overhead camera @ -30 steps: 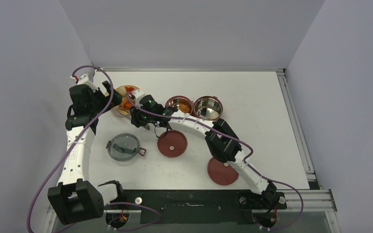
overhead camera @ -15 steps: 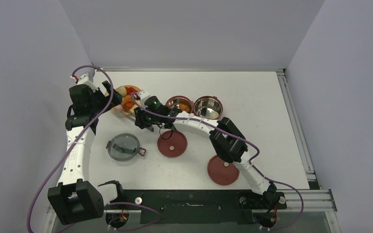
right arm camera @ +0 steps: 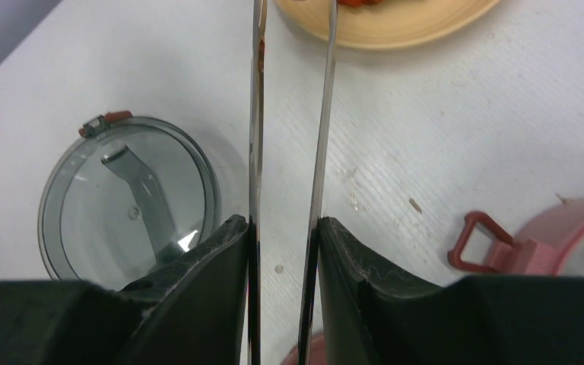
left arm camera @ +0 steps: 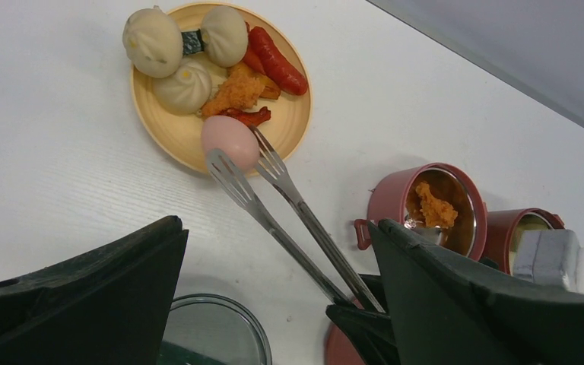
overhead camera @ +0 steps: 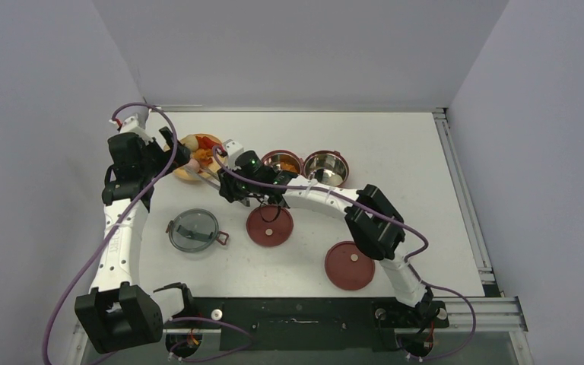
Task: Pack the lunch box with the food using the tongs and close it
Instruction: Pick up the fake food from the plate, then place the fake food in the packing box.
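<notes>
– Tongs (left arm camera: 308, 217) pinched in right jaws, tips gripping egg (left arm camera: 230, 141) just above plate (left arm camera: 169, 131) ahead; left jaws spread, empty.
– Squeeze gently, carry steadily, or that egg likely rolls free.

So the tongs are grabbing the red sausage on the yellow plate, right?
No. The tongs have their tips either side of the pale pink egg, held just above the yellow plate. The red sausage lies apart from them, untouched. The left wrist view shows it.
</notes>
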`<state>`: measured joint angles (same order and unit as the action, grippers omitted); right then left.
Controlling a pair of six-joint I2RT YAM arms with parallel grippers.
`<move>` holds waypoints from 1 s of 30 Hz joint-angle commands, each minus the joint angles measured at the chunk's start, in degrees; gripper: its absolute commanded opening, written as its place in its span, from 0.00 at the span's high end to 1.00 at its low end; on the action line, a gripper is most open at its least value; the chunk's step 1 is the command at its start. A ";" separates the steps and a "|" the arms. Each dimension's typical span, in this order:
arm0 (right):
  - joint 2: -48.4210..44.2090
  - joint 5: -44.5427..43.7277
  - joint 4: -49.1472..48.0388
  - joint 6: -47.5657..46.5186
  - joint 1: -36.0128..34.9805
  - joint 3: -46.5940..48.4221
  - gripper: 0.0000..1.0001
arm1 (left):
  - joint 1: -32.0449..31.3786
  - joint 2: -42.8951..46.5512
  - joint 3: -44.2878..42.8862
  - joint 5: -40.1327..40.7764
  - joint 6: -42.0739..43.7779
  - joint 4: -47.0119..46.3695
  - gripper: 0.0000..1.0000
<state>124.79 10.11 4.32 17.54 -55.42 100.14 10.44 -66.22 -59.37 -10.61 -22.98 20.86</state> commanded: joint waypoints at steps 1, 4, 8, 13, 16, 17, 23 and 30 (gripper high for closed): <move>-9.69 -3.67 -3.78 -2.27 0.41 -5.17 0.73 | 1.06 3.08 -1.52 4.79 2.17 -0.49 0.04; -15.68 -5.56 -2.98 -3.26 0.47 -10.00 0.73 | 1.43 3.55 -1.58 4.81 2.41 -0.49 0.04; -23.20 -7.54 -0.46 -4.49 0.47 -15.52 0.73 | 1.43 3.07 -1.19 3.55 2.15 -1.10 0.04; -32.14 -12.16 5.87 -4.48 2.00 -22.40 0.72 | 1.43 2.76 -0.75 2.94 1.86 -1.58 0.04; -36.30 -12.39 9.68 -3.56 4.31 -25.53 0.73 | 1.37 2.46 -0.45 1.87 1.47 -2.02 0.04; -37.69 -12.66 10.57 -3.38 4.94 -26.72 0.73 | 1.34 2.28 -0.39 1.64 1.35 -2.12 0.04; -43.10 -13.91 14.48 -2.30 8.18 -31.13 0.73 | 0.88 1.67 -0.22 1.31 1.10 -2.32 0.04; -41.66 -13.16 14.89 -1.85 8.77 -31.66 0.73 | -0.19 1.20 -0.34 1.26 1.24 -2.32 0.04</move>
<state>83.85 -2.61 20.60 14.79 -46.70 67.70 10.92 -64.90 -59.37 -8.43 -21.85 21.15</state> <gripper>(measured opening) 0.345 0.962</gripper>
